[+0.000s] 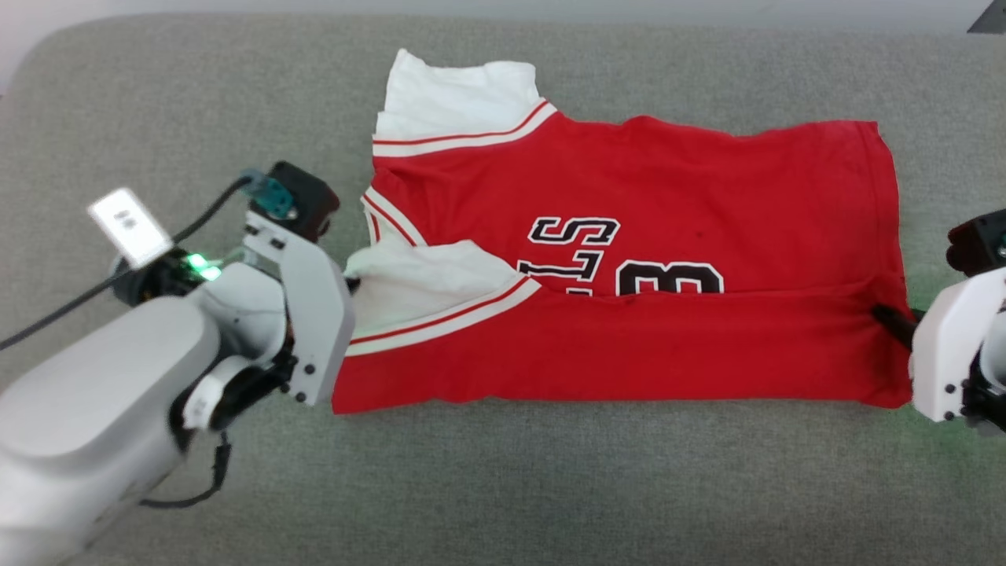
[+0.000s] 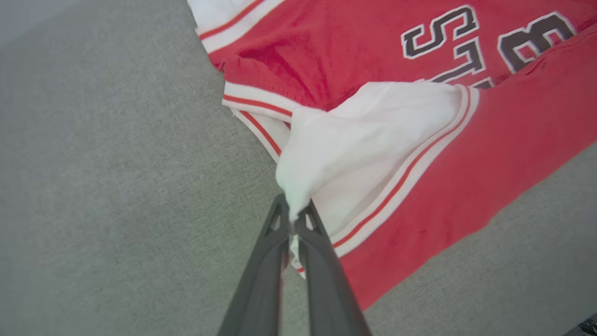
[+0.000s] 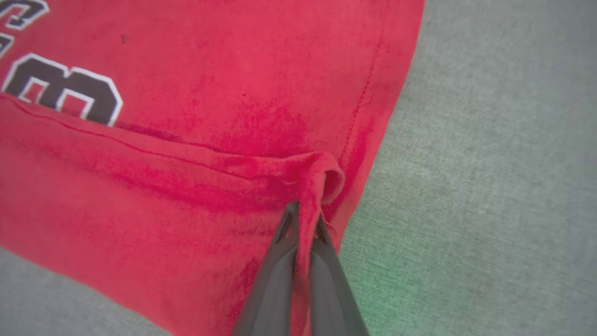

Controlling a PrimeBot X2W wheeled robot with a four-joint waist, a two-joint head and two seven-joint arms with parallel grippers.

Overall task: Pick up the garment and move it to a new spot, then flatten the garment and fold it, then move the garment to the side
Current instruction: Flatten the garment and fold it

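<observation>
The garment (image 1: 629,259), a red T-shirt with white sleeves and black lettering, lies spread across the grey surface with its near long edge folded over toward the middle. My left gripper (image 2: 294,212) is shut on the tip of the near white sleeve (image 2: 364,135), at the garment's left end (image 1: 350,283). At the garment's right end my right gripper (image 3: 305,214) is shut on a pinched bit of the folded red hem (image 3: 322,172); in the head view its dark fingers (image 1: 892,321) touch the garment's right edge. The far white sleeve (image 1: 456,98) lies flat.
The grey fabric surface (image 1: 196,118) runs all round the garment, with bare room in front (image 1: 550,487) and behind. A white tag (image 1: 130,226) and a black cable (image 1: 78,303) hang off my left wrist. The surface's rounded far-left corner shows at the top left.
</observation>
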